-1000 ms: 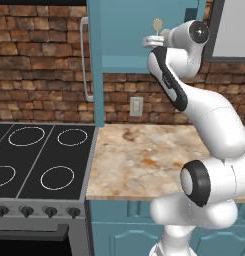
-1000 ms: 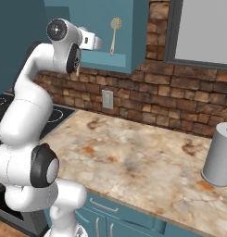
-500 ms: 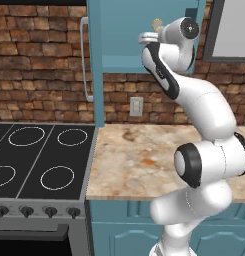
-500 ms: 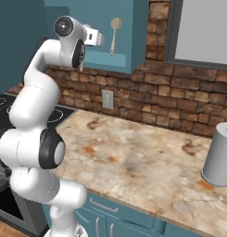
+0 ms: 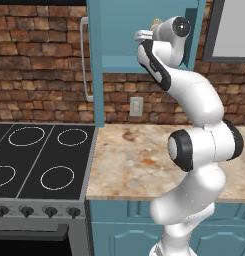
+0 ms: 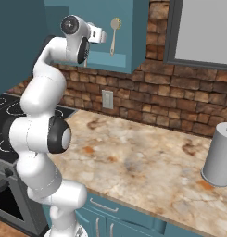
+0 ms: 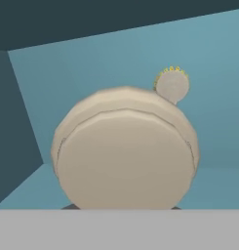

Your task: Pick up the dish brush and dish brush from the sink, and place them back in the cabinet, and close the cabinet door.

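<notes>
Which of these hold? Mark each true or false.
1. The cabinet door is open. True.
2. The grey canister stands on the stovetop. False: it stands on the counter.
3. A dish brush stands upright in the cabinet. True.
4. The jaws hang wide open over the counter. False: they are shut on a second dish brush, up at the cabinet.
</notes>
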